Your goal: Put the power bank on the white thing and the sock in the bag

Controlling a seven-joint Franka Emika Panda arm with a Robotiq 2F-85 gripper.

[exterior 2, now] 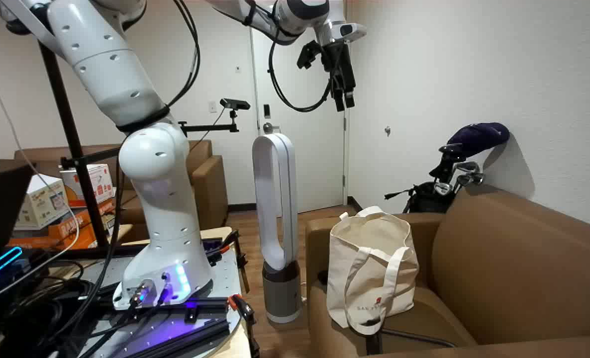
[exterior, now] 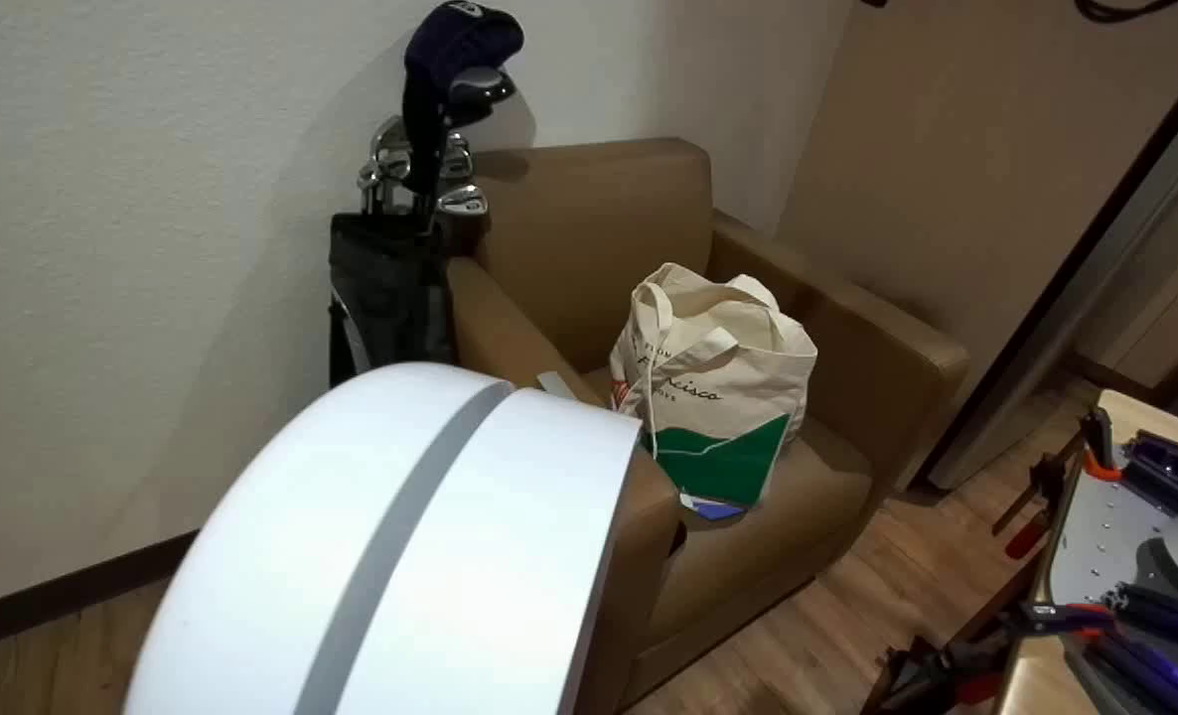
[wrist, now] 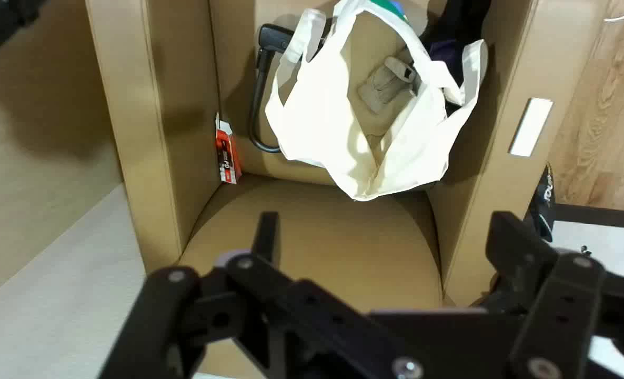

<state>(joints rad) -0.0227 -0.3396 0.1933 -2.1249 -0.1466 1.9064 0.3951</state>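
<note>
"Wrist view: gripper (wrist: 386,234) has its fingers well apart, nothing between them. Looks like pre-grasp to me. Power bank (wrist: 531,127)?"

"Flat on the armrest (wrist: 496,184), below the gripper and out to one side. Not yet on the white thing (exterior: 435,556). Nothing leans on it, so it should pinch easily across the narrow way."

"White thing's where?"

"Lower than the gripper and off to its side, in an exterior view. Curved top; the slab might slide."

"Bag (exterior: 718,397)?"

"On the chair (wrist: 338,247), below and ahead of the fingertips, mouth up, presumably to take a drop from above. Pale rumpled thing (wrist: 383,89) inside. Sock? Can't tell."

"Any writing?"

"Both exterior views: bag says 'FROM' and 'Francisco' on one face, 'SAN F' on another, rest covered. Red box (wrist: 228,152) ahead of one fingertip has print I can't make out from here."
</note>
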